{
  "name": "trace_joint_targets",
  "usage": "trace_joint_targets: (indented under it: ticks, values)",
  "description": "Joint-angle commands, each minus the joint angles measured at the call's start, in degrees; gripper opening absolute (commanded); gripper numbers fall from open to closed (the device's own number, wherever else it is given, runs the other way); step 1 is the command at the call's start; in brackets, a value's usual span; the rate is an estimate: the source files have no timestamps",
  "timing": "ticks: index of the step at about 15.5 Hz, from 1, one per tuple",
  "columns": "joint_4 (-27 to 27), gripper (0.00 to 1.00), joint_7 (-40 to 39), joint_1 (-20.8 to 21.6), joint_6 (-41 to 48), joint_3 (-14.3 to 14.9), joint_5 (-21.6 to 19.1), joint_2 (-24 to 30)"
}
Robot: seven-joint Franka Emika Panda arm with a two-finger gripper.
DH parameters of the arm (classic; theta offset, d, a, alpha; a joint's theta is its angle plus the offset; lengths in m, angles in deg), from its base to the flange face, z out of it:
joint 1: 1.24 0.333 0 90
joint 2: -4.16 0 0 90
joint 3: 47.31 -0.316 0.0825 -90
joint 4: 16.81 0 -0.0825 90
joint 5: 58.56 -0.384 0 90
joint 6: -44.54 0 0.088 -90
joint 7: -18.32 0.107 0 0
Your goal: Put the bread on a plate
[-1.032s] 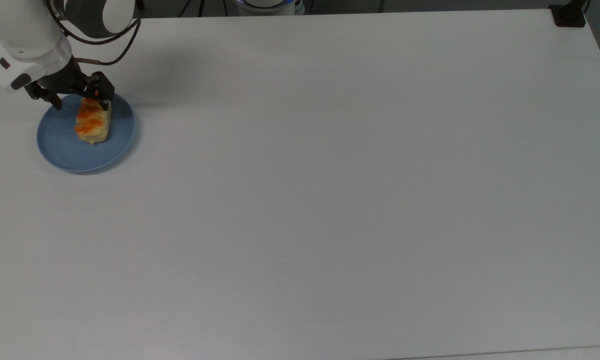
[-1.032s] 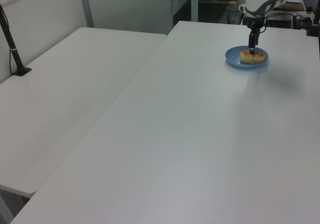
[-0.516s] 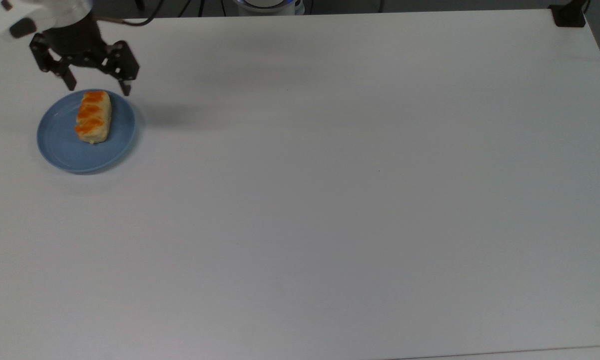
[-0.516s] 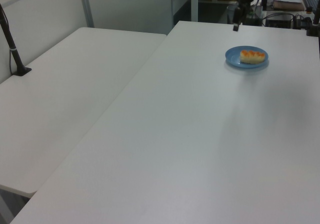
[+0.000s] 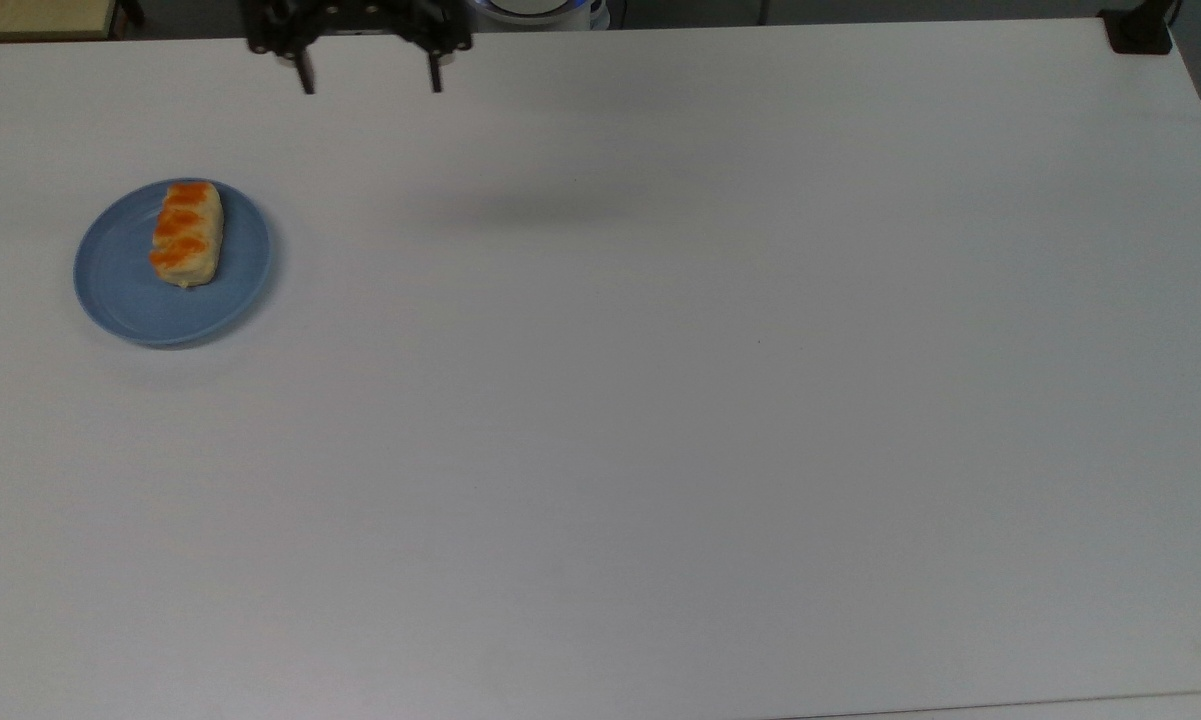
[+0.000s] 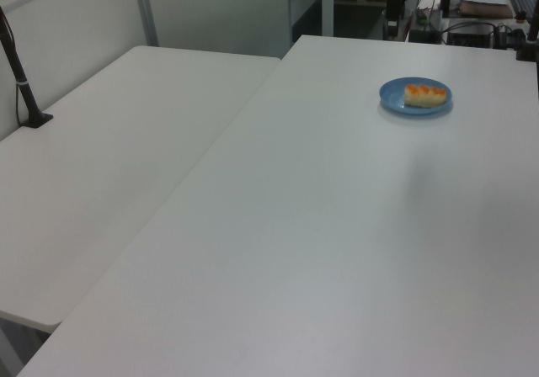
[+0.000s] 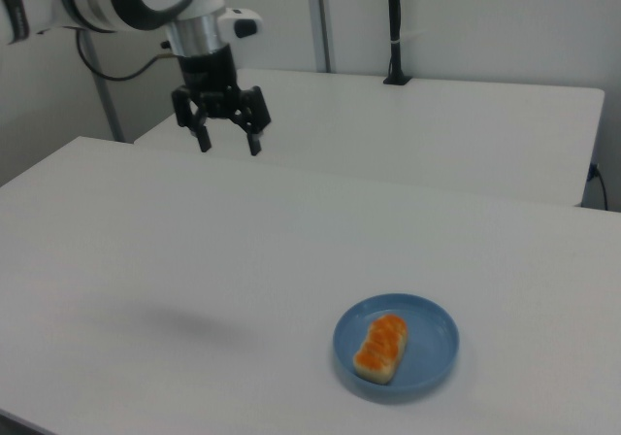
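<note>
White table (image 5: 660, 400), second white table (image 6: 109, 158) beside it, black post (image 6: 18, 74) clamped at its edge

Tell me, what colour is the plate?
Light blue plate, clearest in the right view.

A pale-cream bread (image 7: 380, 348) patched with glossy orange-brown diagonals is seen on a light-blue plate (image 7: 432, 357), set on a plain white table (image 5: 660, 400), with a black gripper (image 7: 229, 148) above.
</note>
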Motion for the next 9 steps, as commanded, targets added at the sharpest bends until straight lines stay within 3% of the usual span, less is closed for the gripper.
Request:
trace_joint_targets:
  ticks: [1, 9]
  values:
    - [-0.72, 1.00, 1.82, 3.04, 1.90, -0.27, 1.61, 0.71]
    - [-1.25, 1.00, 7.53, 2.78, 1.29, -0.62, 0.47, 0.80]
